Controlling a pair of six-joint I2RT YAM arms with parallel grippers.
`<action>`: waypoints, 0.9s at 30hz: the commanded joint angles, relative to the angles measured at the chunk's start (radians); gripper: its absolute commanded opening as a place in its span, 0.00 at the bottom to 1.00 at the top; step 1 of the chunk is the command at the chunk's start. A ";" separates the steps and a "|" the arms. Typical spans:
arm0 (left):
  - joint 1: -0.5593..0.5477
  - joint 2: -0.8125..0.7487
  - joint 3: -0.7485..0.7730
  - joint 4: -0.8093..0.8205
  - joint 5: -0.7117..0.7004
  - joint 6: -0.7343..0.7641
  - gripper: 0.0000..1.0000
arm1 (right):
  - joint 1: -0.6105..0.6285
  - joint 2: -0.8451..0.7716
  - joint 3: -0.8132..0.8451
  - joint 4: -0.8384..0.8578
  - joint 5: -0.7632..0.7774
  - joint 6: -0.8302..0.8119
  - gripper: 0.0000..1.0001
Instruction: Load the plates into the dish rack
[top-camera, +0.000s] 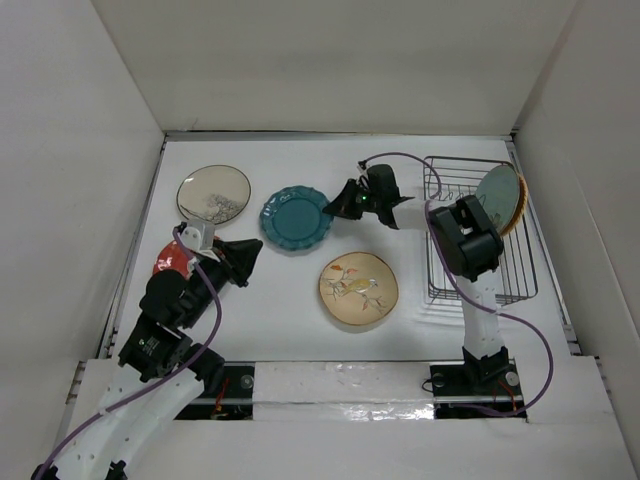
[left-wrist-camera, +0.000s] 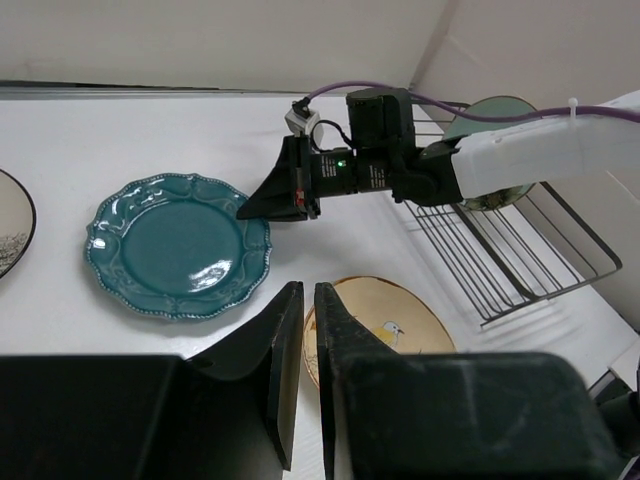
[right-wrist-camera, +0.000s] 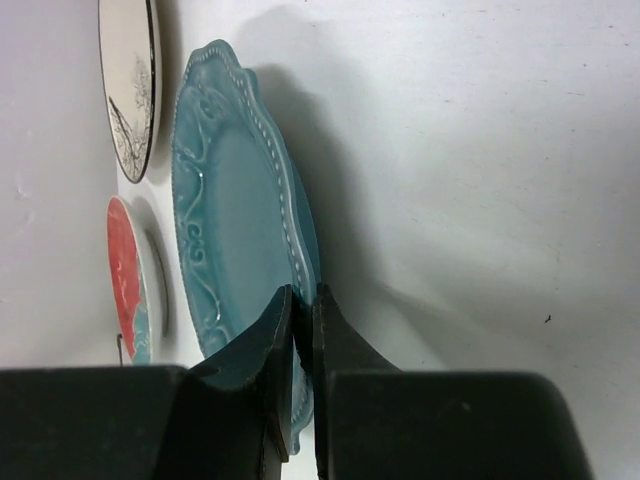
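The dark teal scalloped plate (top-camera: 296, 219) lies flat on the table (top-camera: 280, 300), its rim at the tips of the closed right fingers (right-wrist-camera: 270, 340). The left fingers (left-wrist-camera: 285, 360) hover nearby, closed and empty.

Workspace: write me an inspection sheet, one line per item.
Surface: white table.
Job's things: cream speckled plate, teal plate and tan plate lie flat on the table; red plate is partly under the left arm; aqua plate and orange plate stand in the dish rack.
Clutter: nothing seen.
Grippers: left gripper shut, empty; right gripper shut, tips at the teal plate's rim.
Cables: purple cables run along both arms.
Surroundings: white walls on three sides.
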 joint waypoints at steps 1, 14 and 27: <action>0.007 -0.017 0.030 0.046 -0.012 0.010 0.08 | 0.014 -0.053 -0.015 0.073 0.031 -0.033 0.00; 0.007 0.013 0.028 0.050 0.030 0.005 0.08 | -0.028 -0.421 -0.242 0.442 0.069 0.242 0.00; -0.022 -0.045 0.034 0.038 0.018 0.004 0.09 | -0.405 -1.004 -0.289 -0.173 0.295 -0.097 0.00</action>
